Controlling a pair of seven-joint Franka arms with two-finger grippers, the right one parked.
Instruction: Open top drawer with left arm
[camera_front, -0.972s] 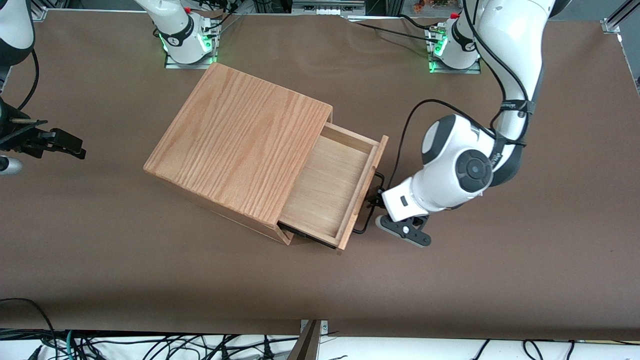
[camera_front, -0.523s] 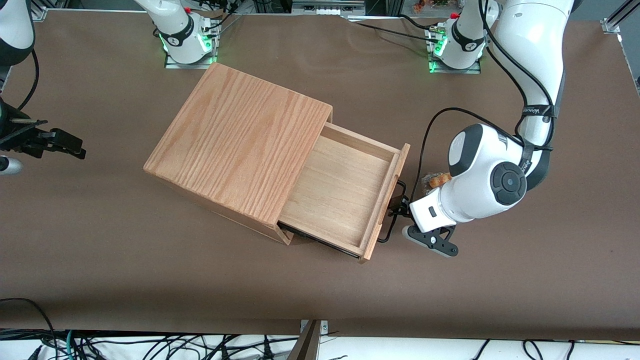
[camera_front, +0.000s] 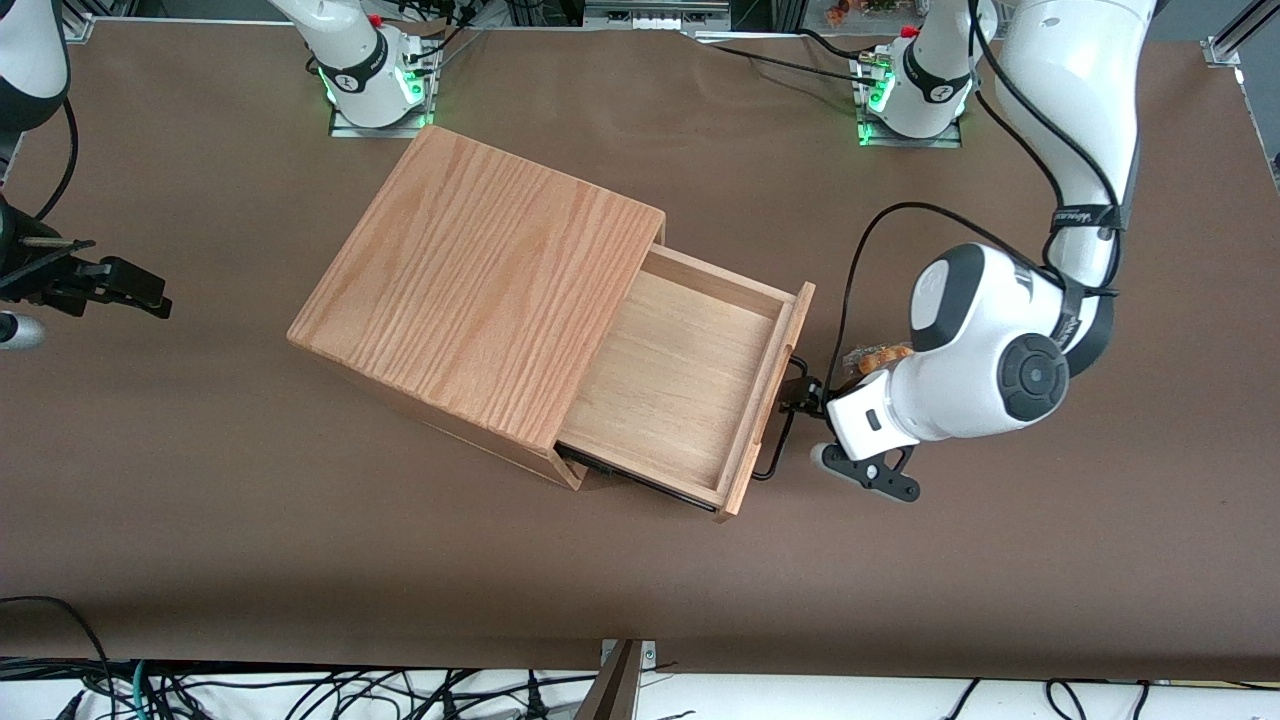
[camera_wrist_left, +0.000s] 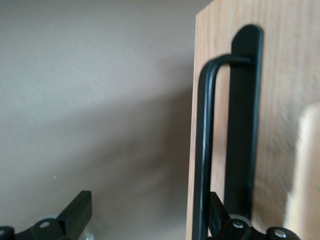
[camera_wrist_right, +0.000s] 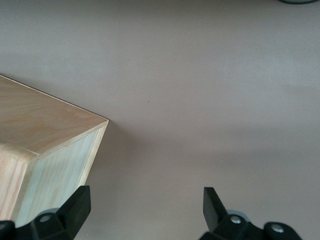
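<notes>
**Front view: drawer out, jaws off the handle**

Front view has the oak-grain box (camera_front: 480, 290) near the middle of the desk (camera_front: 200, 500), and the top drawer (camera_front: 770, 400) stands well out of it, pointing toward the working arm's end of the desk. Its bare pale floor is in plain sight.

The left arm (camera_front: 985, 360) bends down in front of the drawer, and the gripper (camera_front: 805, 405) sits right at the black wire handle (camera_front: 788, 425). From this camera the white wrist covers most of the gripper, so the fingertips are hard to pick out.

The left wrist view settles it: the jaws are spread wide. One finger (camera_wrist_left: 77, 212) hangs clear over the brown desk; the other sits just beside the handle bar (camera_wrist_left: 202, 150), with the bar inside the gap. Touching or a hair apart, I cannot tell. Only the upper bend of the handle and part of the front panel fit in that view.

A small orange-brown thing (camera_front: 878, 357) peeks out by the arm's wrist, mostly covered and unidentifiable. There is lettering on the arm's black strap (camera_front: 1085, 215), too small to read.

Against a second ago, the drawer has come farther out. Since half a second ago it has hardly moved, while the wrist has drawn slightly back from the panel.
</notes>
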